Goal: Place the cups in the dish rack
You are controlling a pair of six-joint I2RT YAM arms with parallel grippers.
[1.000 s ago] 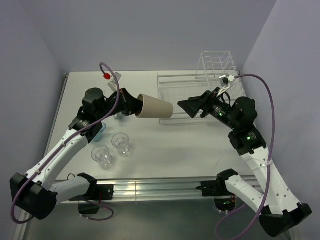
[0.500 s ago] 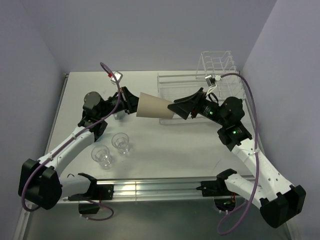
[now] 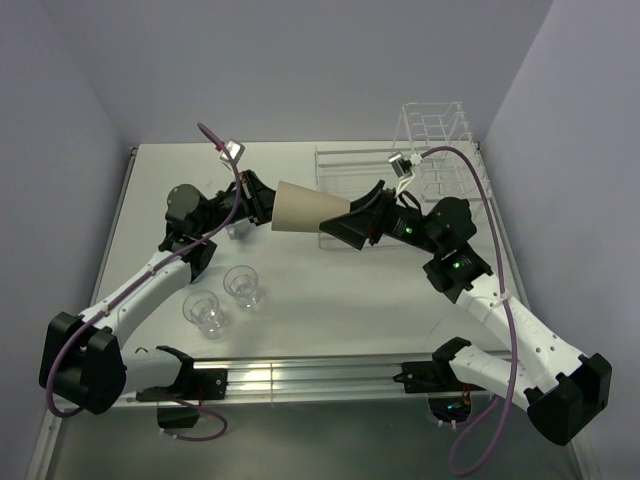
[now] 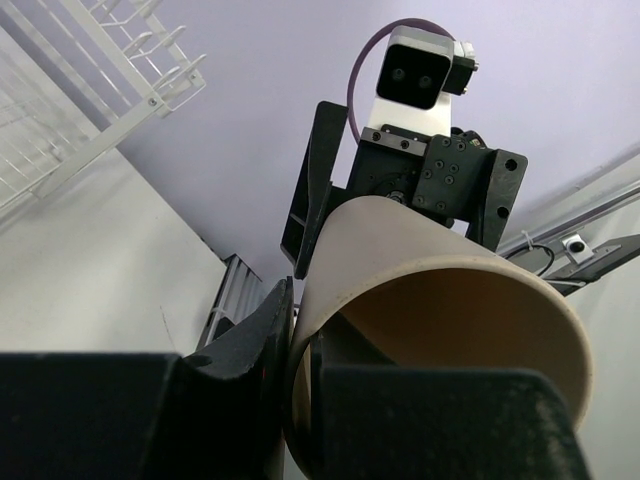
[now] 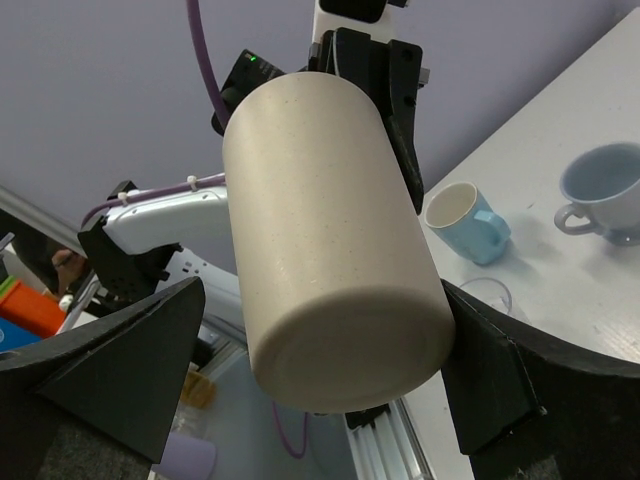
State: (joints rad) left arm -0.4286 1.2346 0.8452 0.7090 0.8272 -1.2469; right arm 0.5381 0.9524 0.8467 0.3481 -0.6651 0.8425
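The worktop (image 3: 370,290) carries the dish rack (image 3: 345,170) at its far right. It is a low white wire tray with taller plate dividers (image 3: 432,125) at its far end, and no cup shows in it.

My two arms meet in the air by the rack's left end. My left hand (image 3: 262,205) is pinched on the rim of the tan paper cup (image 3: 310,208), one finger inside the mouth and one outside. That keeps the cup off the worktop, lying nearly level. Its long axis runs left to right, with the mouth toward my left hand and the closed base toward my right.

My right hand (image 3: 337,222) is spread wide, a finger on either side of that base. Its wrist view shows a gap on the left side only, so I judge it has no hold yet.

A handover looks like the next move. The base points straight into my open right hand, which is the one nearer the rack. It should close across the cup's body before my left lets go.

The light blue mug (image 5: 605,190) and the small light blue cup (image 5: 470,222) stand on the worktop to the left. One clear tumbler (image 3: 243,287) and a second tumbler (image 3: 206,313) stand at the near left.
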